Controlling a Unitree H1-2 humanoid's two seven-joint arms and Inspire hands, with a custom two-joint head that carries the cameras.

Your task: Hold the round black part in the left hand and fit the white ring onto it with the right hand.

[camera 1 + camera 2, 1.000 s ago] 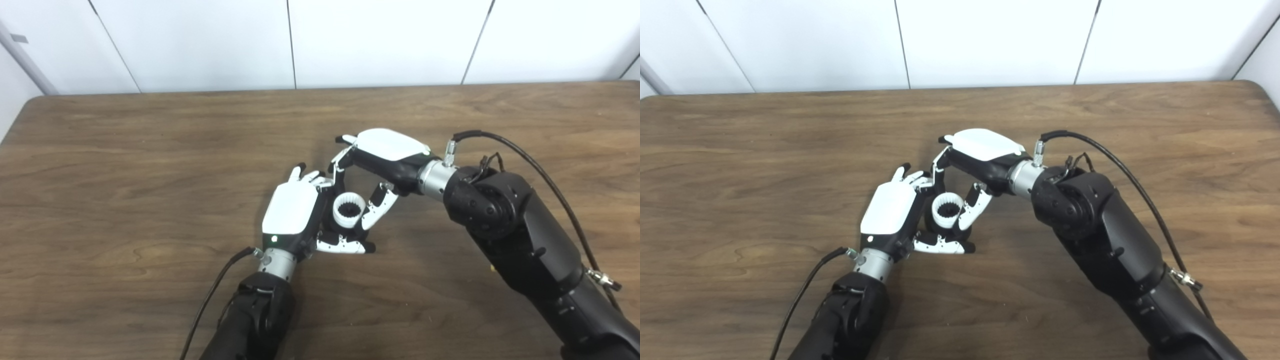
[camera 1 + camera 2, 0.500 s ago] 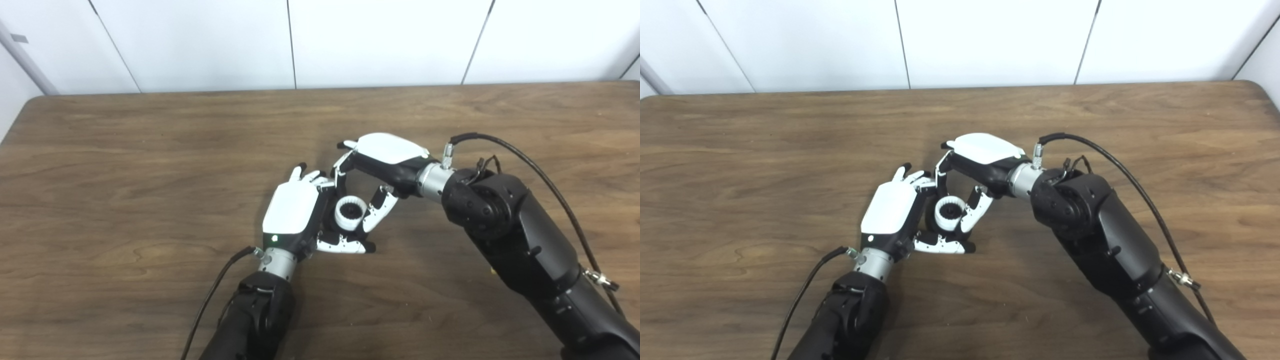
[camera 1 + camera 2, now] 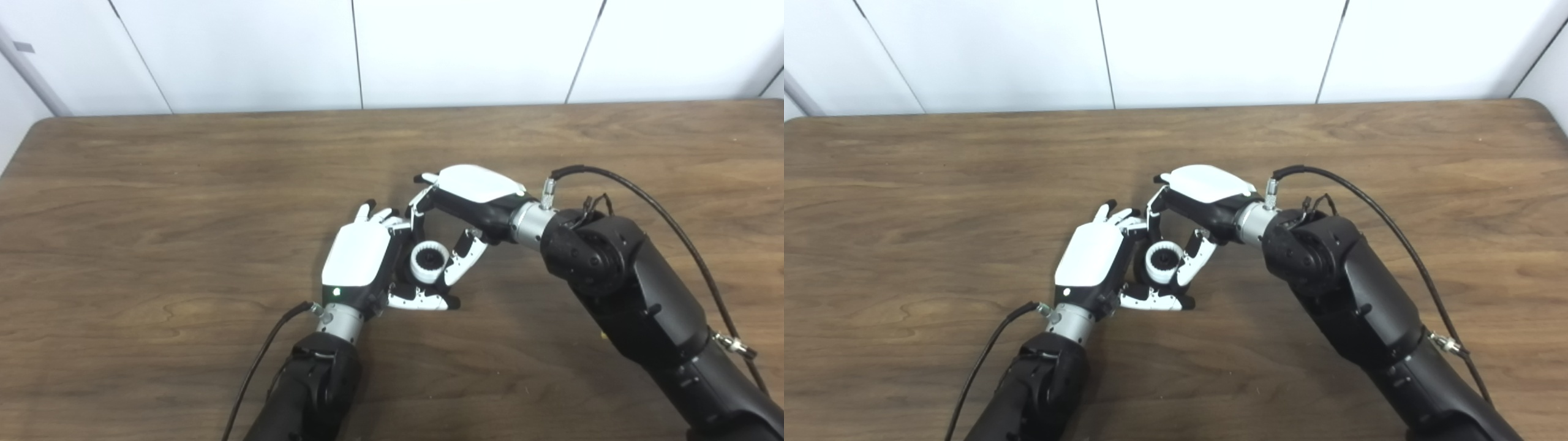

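In the left eye view, our left hand (image 3: 358,260) grips the black part (image 3: 405,274), and our right hand (image 3: 468,202) pinches the white ring (image 3: 427,261) directly over it. We judge a tilted ring could jam or slip from the fingers. In the right eye view, the same cluster sits low over the wooden table (image 3: 906,184), white wall panels (image 3: 1213,49) behind.

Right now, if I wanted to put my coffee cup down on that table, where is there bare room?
Bare wood runs along the table left of the left hand, and along the far edge by the white wall. The near right is taken up by the right arm. It is crowded at the middle, where the right hand holds the white ring at the left hand.
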